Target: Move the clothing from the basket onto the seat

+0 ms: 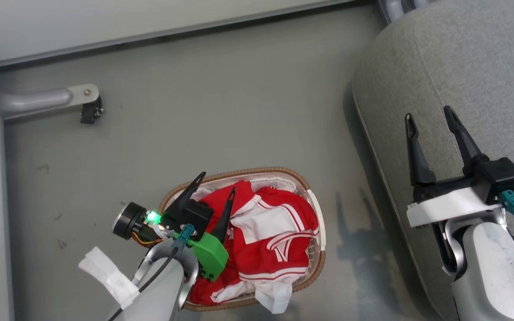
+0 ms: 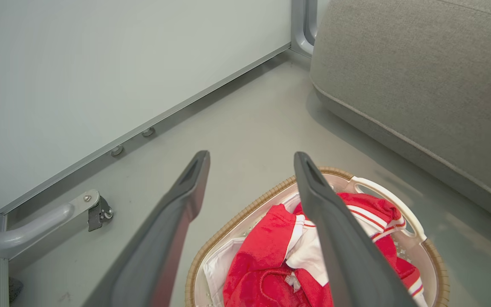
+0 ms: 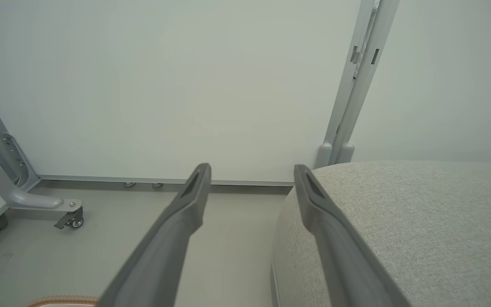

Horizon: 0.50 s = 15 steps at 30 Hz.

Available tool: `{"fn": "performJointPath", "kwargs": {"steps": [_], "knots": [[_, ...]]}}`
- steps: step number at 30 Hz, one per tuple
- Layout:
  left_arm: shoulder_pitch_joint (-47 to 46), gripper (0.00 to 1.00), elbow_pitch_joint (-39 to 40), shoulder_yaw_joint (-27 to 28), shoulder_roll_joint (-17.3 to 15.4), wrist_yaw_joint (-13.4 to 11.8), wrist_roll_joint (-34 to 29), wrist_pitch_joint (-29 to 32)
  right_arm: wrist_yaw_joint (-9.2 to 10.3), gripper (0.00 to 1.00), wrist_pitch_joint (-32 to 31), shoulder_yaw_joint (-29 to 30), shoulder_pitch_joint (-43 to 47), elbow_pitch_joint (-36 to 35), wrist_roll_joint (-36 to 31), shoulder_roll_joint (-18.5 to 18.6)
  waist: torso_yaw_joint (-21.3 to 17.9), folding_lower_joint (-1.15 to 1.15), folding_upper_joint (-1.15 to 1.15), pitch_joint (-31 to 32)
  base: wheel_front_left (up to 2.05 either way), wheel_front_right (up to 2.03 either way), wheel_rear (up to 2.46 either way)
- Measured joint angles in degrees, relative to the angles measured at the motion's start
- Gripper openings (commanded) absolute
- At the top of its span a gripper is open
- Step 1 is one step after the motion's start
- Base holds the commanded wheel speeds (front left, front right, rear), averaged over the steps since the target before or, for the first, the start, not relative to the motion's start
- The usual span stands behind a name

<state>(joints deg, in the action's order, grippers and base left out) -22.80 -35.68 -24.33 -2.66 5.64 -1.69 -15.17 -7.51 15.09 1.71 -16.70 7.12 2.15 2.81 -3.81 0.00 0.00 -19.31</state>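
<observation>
Red clothing (image 1: pixel 268 240) with white striped trim lies heaped in the oval basket (image 1: pixel 315 263) on the floor; in the left wrist view the clothing (image 2: pixel 267 264) sits low in the basket (image 2: pixel 435 260). My left gripper (image 1: pixel 217 183) hangs open over the basket's left end, holding nothing; it shows wide apart as the left gripper (image 2: pixel 252 157). The grey seat (image 1: pixel 462 67) fills the right side. My right gripper (image 1: pixel 429 113) is open and empty above the seat's near edge, seen also as the right gripper (image 3: pixel 252 170) beside the seat (image 3: pixel 399 221).
A grey frame leg with a caster (image 1: pixel 89 111) stands at the far left on the floor. A pale wall panel (image 1: pixel 105 18) runs along the back. A gap of bare floor (image 1: pixel 337 200) separates basket and seat.
</observation>
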Motion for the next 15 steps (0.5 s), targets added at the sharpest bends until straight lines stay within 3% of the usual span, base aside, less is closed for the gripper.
{"fn": "performJointPath", "kwargs": {"steps": [15], "knots": [[-15.43,1.0,-22.42,-7.64,-1.38,1.47,-2.59,0.0,0.0,1.0,0.0,-1.81,-6.93,-3.33,4.08,0.04,-7.11,0.01,0.0,-19.42,0.0,0.0,0.0]]}}
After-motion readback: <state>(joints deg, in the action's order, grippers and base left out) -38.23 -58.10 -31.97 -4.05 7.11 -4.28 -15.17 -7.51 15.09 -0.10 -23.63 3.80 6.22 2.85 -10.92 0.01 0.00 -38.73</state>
